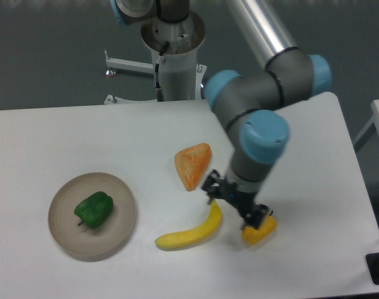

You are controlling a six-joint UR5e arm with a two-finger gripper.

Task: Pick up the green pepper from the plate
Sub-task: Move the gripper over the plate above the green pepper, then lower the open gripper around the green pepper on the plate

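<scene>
The arm is on its way to the pick, its gripper [235,204] hanging empty over the banana [191,232] and yellow pepper [261,231], fingers wide open. It must next travel left and drop over the plate [120,193]. The green pepper [94,209] lies on that plate, well apart from the fingers, long axis running lower-left to upper-right; I can make out the stem at the lower-left end.

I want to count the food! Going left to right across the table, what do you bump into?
Green pepper on the plate → banana → yellow pepper. The orange wedge sits above the banana, so I left it out.
</scene>
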